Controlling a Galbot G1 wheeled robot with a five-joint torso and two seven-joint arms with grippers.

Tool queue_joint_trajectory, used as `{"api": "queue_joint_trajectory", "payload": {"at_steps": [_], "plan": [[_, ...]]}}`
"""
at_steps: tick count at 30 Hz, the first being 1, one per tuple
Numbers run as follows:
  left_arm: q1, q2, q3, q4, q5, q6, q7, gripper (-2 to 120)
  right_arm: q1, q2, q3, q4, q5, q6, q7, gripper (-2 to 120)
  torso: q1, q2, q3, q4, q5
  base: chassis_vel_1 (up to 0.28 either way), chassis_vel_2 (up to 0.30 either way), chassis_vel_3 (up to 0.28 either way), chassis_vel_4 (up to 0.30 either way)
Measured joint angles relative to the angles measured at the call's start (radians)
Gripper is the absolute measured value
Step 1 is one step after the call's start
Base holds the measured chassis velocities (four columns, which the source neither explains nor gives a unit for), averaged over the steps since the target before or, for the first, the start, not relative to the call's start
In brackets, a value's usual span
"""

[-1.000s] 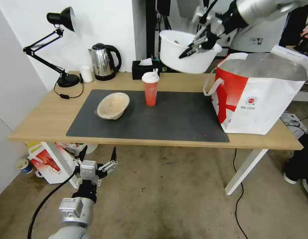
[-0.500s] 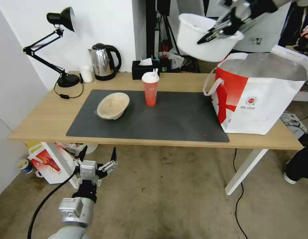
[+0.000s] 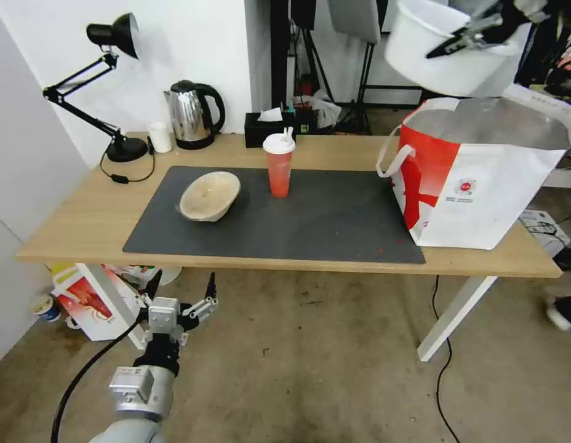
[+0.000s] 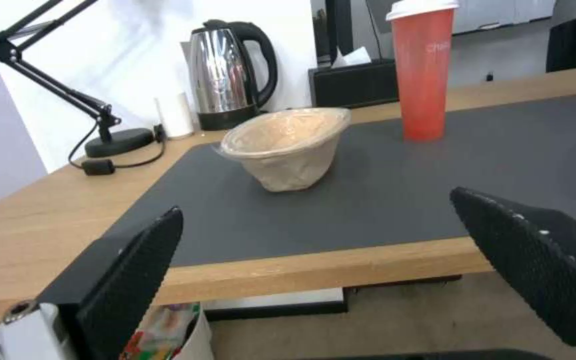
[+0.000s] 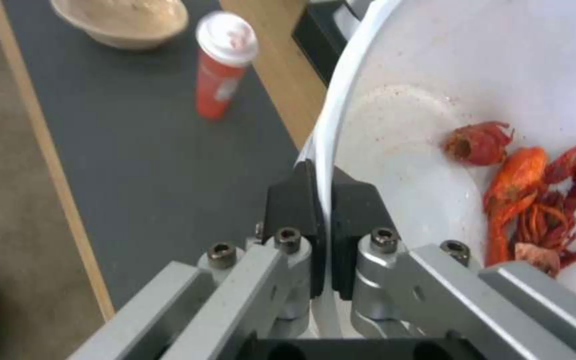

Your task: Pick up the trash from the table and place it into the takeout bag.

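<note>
Right gripper [image 5: 323, 235]: high above the bag [image 3: 482, 178], jaws pinched on the rim of the white bowl [image 3: 445, 52]; one finger inside the wall, one outside.
White bowl: in the air, tilted, over the open mouth of the bag but not yet inside; red shells [image 5: 535, 200] lie in a heap against its lower wall.
Handling: I judge the bowl light and thin, so the wall can bend under the pinch; the rim is the only good place to hold. The shells are loose and could fall out if it tilts more.
Left gripper [image 3: 178, 298]: parked low before the table [image 3: 70, 227], jaws wide and holding nothing.
Cup [image 3: 279, 165]: upright on the mat [image 3: 335, 221]; probably light, easy to tip, better held at the middle of the body.
Beige bowl [image 3: 210, 195]: on the mat, leaning to one side, near the cup but apart from it.
</note>
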Motion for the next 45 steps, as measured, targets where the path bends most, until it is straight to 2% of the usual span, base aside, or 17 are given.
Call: {"api": "queue_joint_trajectory", "payload": {"at_steps": [11,26,45], "plan": [[0.000,0.000,0.000,0.000,0.000,0.000,0.000,100,0.014,0.065,-0.040,-0.012,-0.069,0.004,-0.032,0,0.000,0.000,0.000,0.0001,-0.0005,0.000,0.000,0.000,0.000],[0.000,0.000,0.000,0.000,0.000,0.000,0.000,100,-0.002,0.180,-0.079,0.059,-0.144,0.012,-0.012,0,0.000,0.000,0.000,0.0001,-0.0001,0.000,0.000,0.000,0.000],[0.000,0.000,0.000,0.000,0.000,0.000,0.000,100,-0.018,0.183,-0.087,0.079,-0.157,0.020,0.005,0,0.000,0.000,0.000,0.0000,-0.0004,0.000,0.000,0.000,0.000]]}}
